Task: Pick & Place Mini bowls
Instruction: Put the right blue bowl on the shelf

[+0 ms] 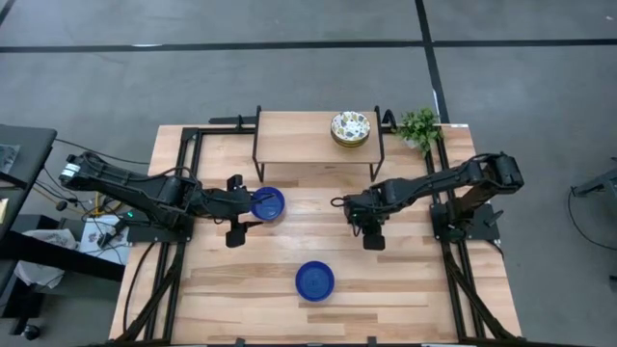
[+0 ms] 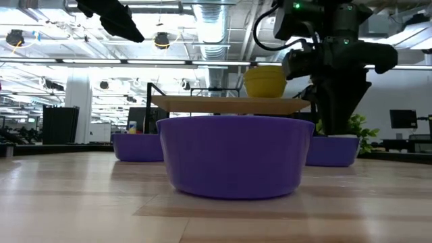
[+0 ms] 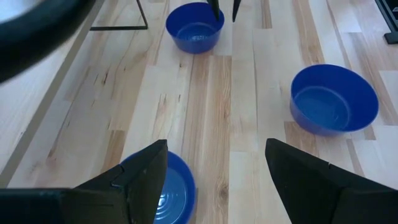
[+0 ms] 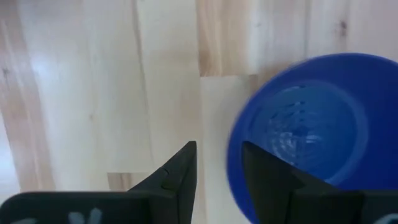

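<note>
Left gripper (image 1: 243, 204): fingers spread wide, empty, hovering well above and beside glossy cobalt-blue round bowl (image 1: 268, 203).
Right gripper (image 4: 219, 177): fingers parted narrowly, empty, beside second blue bowl (image 4: 311, 124); contact unclear.
Third blue bowl (image 1: 314, 280): table, 6 o'clock.
Floral speckled bowls (image 1: 350, 127): stacked on wooden shelf (image 1: 299, 133), 12 o'clock.

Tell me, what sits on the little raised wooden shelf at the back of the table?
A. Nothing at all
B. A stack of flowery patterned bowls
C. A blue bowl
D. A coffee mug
B: in the high view, a stack of floral patterned bowls sits on the raised shelf, while the blue bowls are down on the table.
</note>
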